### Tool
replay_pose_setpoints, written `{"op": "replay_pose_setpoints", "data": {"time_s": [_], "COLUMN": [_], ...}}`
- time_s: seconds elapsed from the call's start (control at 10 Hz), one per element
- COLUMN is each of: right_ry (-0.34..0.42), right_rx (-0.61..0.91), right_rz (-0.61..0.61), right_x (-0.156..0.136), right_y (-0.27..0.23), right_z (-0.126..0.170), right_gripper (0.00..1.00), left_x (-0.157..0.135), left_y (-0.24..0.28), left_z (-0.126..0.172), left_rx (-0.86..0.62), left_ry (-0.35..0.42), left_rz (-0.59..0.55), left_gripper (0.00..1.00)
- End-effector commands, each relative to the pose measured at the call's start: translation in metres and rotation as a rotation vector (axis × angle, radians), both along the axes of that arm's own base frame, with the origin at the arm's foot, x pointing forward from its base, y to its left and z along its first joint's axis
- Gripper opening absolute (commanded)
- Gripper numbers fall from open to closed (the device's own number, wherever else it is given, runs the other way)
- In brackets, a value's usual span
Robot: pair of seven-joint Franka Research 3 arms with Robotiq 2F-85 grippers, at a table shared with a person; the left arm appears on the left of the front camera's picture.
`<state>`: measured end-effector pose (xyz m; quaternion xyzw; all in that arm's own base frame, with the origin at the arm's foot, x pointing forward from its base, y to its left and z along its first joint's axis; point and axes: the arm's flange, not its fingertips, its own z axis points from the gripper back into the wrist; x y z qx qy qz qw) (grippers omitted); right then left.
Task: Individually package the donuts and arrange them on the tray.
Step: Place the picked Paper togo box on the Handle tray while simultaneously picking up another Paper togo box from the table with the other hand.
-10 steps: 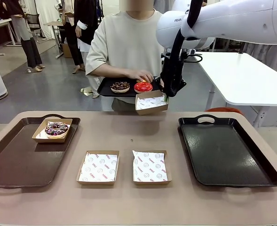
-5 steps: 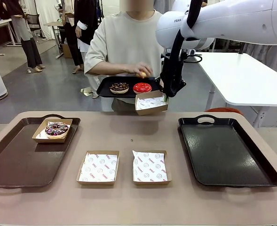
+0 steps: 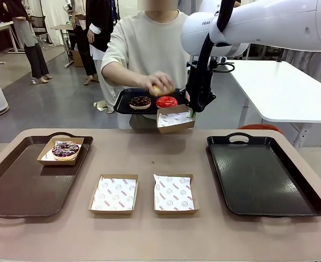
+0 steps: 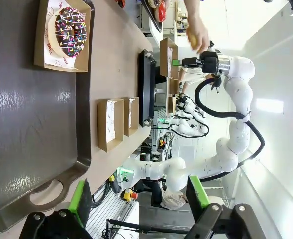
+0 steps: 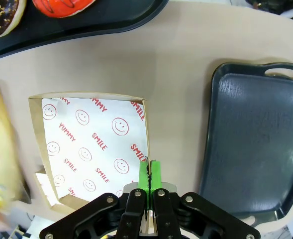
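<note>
The right tool (image 5: 148, 173) is closed narrow on the edge of a paper-lined box (image 5: 94, 144) and holds it in the air. It is just beside the black tray (image 3: 125, 103) which the person carries, where the red donut (image 3: 166, 101) and the dark chocolate donut (image 3: 140, 101) lie. The person's hand (image 3: 159, 83) holds the yellow donut (image 3: 157, 90) above that tray, near the box. The left tool (image 4: 139, 195) is wide open and holds nothing, above the left tray (image 4: 27, 129), where the sprinkled donut (image 4: 70, 32) sits in another box.

Left gripper (image 4: 138, 195) spread, right gripper (image 5: 148, 170) clamped
</note>
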<state>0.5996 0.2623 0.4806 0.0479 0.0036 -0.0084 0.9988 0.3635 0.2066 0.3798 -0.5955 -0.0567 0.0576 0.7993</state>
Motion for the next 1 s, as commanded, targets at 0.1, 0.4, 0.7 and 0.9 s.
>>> {"op": "replay_pose_setpoints", "data": {"time_s": [0.1,0.4,0.7,0.9], "right_ry": [0.001,0.001,0.001,0.001], "right_rx": [-0.001,-0.001,-0.001,-0.001], "right_rz": [-0.001,-0.001,-0.001,-0.001], "right_x": [-0.0012,-0.0012,-0.0012,-0.0012], "right_y": [-0.0019,-0.0019,-0.0019,-0.0019], "right_z": [0.0001,0.0001,0.0001,0.0001], "right_gripper": [0.00,0.00,0.00,0.00], "left_x": [-0.0040,-0.0040,-0.0040,-0.0040], "left_y": [0.0002,0.0002,0.0002,0.0002], "left_z": [0.0020,0.0020,0.0020,0.0020], "left_rx": [0.003,0.003,0.003,0.003], "left_ry": [-0.002,-0.002,-0.002,-0.002], "left_rz": [-0.006,-0.006,-0.006,-0.006], "left_gripper": [1.00,1.00,1.00,1.00]}}
